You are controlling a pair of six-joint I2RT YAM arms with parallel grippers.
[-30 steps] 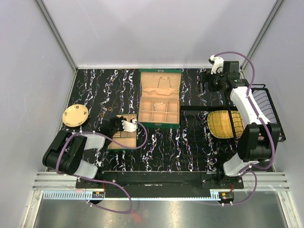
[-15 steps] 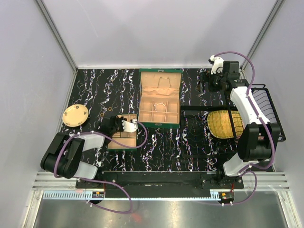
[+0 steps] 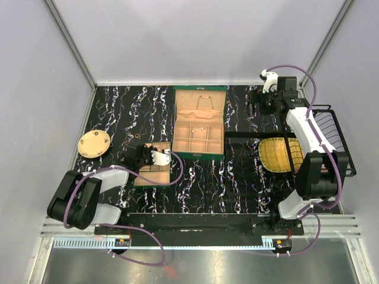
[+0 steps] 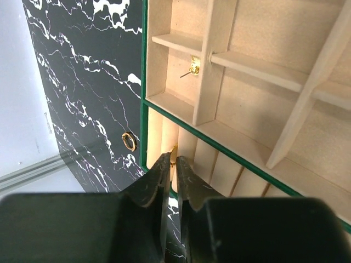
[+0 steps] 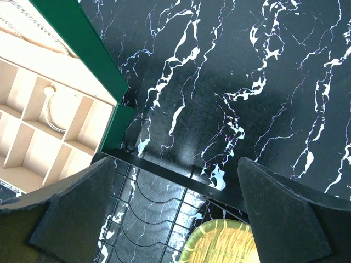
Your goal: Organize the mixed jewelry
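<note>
My left gripper [image 4: 174,159] is shut on a small gold piece [image 4: 173,149], its tips at the padded rolls along the edge of the tan compartmented tray [image 4: 258,115]. In the top view the left gripper [image 3: 138,155] is at the tray's [image 3: 155,173] far left corner. A gold ring [image 4: 129,141] lies on the table beside the tray. A gold stud [image 4: 193,66] lies in a tray compartment. A whitish bracelet [image 5: 53,112] lies in the open green box [image 3: 198,155], with a thin chain [image 5: 34,23] in its lid. My right gripper [image 5: 175,164] is open and empty.
A yellow woven mat [image 3: 277,155] lies on a black wire rack [image 3: 331,133] at the right, under my right arm. The rack's flat grid [image 5: 148,213] is just below my right gripper. A round tan disc [image 3: 93,144] lies at the far left.
My left gripper has shifted slightly to the left along the tray, and the left elbow has swung left. The right arm has not moved.
</note>
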